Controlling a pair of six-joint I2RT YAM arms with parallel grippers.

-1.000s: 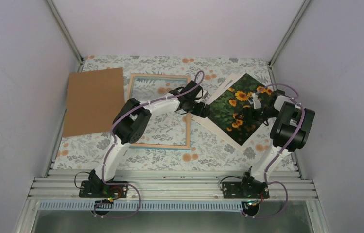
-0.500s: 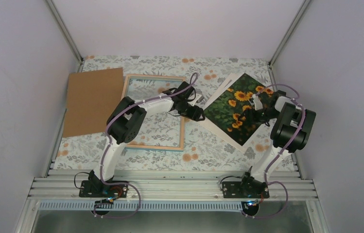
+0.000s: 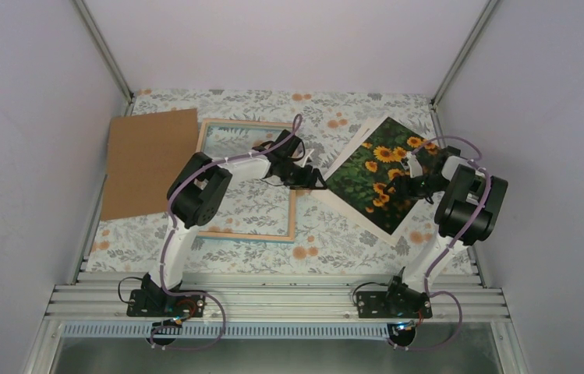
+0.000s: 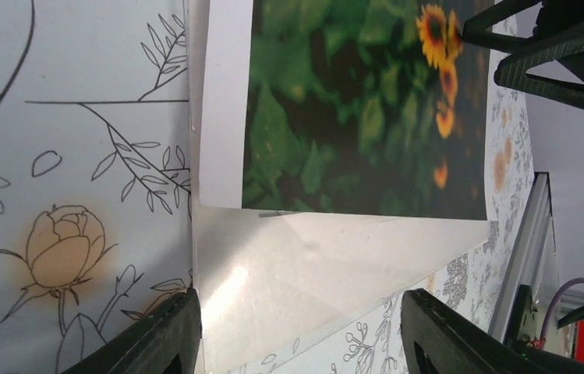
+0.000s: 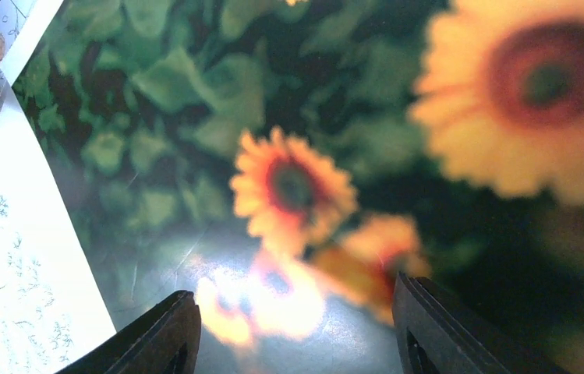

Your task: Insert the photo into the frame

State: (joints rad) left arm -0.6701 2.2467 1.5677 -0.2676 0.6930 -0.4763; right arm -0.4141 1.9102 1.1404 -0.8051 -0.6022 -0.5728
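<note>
Orange-flowered photo (image 3: 378, 175) lies under right tool (image 5: 292, 312), corner at left tool (image 4: 298, 312), both parted.

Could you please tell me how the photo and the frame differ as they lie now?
The photo lies turned diagonally; the frame sits nearly square to the tablecloth. The photo is an opaque flower print; the frame is a thin wood-coloured border whose pane shows that cloth. Both are flat rectangles.

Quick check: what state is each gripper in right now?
Left gripper: open, at the edge of the photo, holding nothing.
Right gripper: open, over the photo, holding nothing.
</note>
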